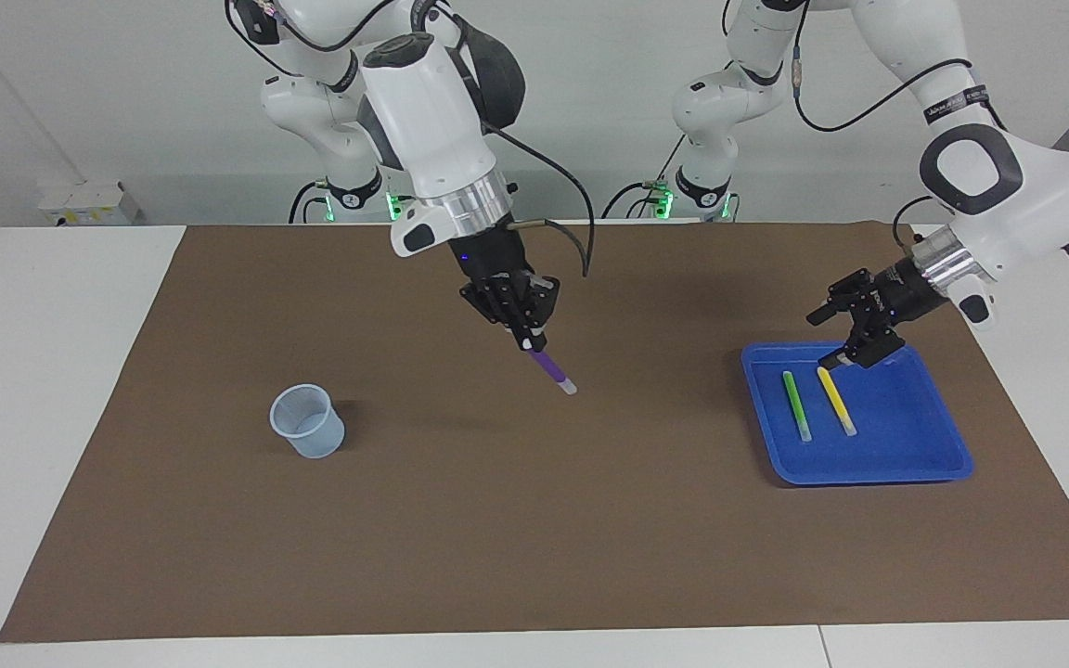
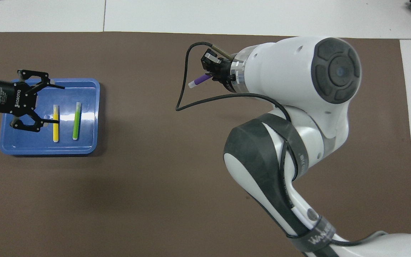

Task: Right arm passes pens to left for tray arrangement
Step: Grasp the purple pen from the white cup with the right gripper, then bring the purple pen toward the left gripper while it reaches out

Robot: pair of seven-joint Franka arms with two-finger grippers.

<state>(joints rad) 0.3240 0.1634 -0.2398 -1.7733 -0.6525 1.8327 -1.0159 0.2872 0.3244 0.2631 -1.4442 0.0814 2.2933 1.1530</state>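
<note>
Item: purple pen (image 1: pixel 548 364), gripped by its upper end in my right gripper (image 1: pixel 529 336), which is closed on it. The pen hangs in the air over the middle of the brown mat (image 1: pixel 534 557), long axis slanting down, whitish tip lowest and aimed toward the left arm's end of the tabletop. Receiving party: my left gripper (image 1: pixel 839 339), fingers spread and holding nothing, over the blue tray (image 1: pixel 869 468), well apart from the pen. Handover calls, I judge, for closing that gap along the pen's own slant. Already lying in the tray: green pen (image 1: pixel 795 405) and yellow pen (image 1: pixel 835 401), side by side. Also present: plastic cup (image 1: pixel 307 421) toward the right arm's end.
</note>
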